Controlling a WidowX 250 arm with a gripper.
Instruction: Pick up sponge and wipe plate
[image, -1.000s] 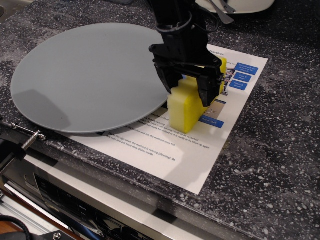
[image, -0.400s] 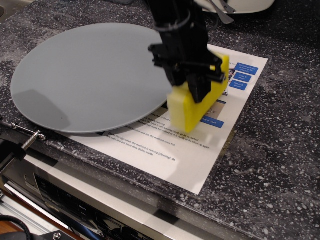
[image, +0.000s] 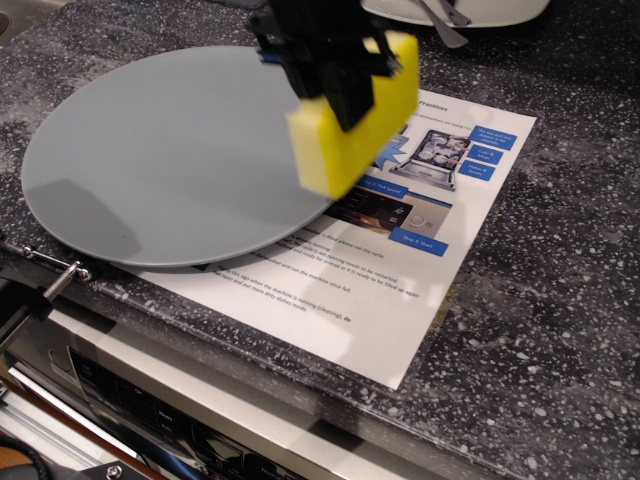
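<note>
The yellow sponge (image: 340, 140) hangs in the air, tilted, clamped in my black gripper (image: 340, 85), which is shut on its upper part. It is lifted clear of the counter and hovers over the right edge of the large flat grey plate (image: 170, 150). The plate lies on the dark speckled counter at left, overlapping a printed sheet. The fingers are partly hidden behind the sponge.
A printed instruction sheet (image: 400, 250) lies under the plate's right side and spreads to the right. A white dish with a metal utensil (image: 460, 12) sits at the top edge. The counter's front edge and an appliance panel (image: 150, 400) run along the bottom left.
The gripper closed on the sponge, lifted it off the sheet and carried it up and left to the plate's right edge.
</note>
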